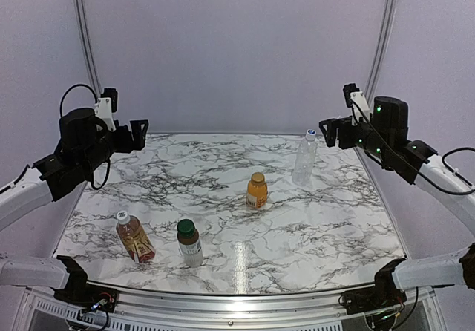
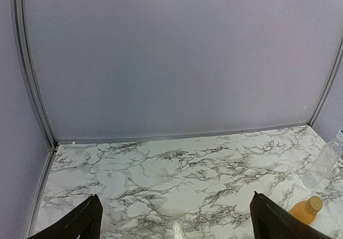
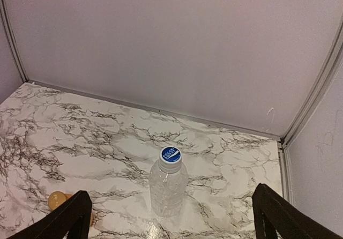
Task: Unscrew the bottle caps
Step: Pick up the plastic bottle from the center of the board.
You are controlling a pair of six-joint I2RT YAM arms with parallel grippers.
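Four capped bottles stand on the marble table (image 1: 334, 220). At the front left are the amber tea bottle (image 1: 136, 240) with a white cap (image 1: 122, 217) and the short brown bottle (image 1: 191, 248) with a dark green cap (image 1: 185, 227). The orange juice bottle (image 1: 257, 194) with its orange cap (image 1: 257, 177) is in the middle. The tall clear bottle (image 3: 168, 191) carries a white and blue cap (image 3: 170, 155). My left gripper (image 1: 139, 134) (image 2: 175, 196) hangs open high over the back left. To the right of the tall bottle and above it, my right gripper (image 1: 328, 132) (image 3: 172, 191) is open too.
Pale walls with metal frame posts (image 1: 85, 49) close the table at the back and sides. A metal rail (image 1: 237, 294) runs along the near edge between the arm bases.
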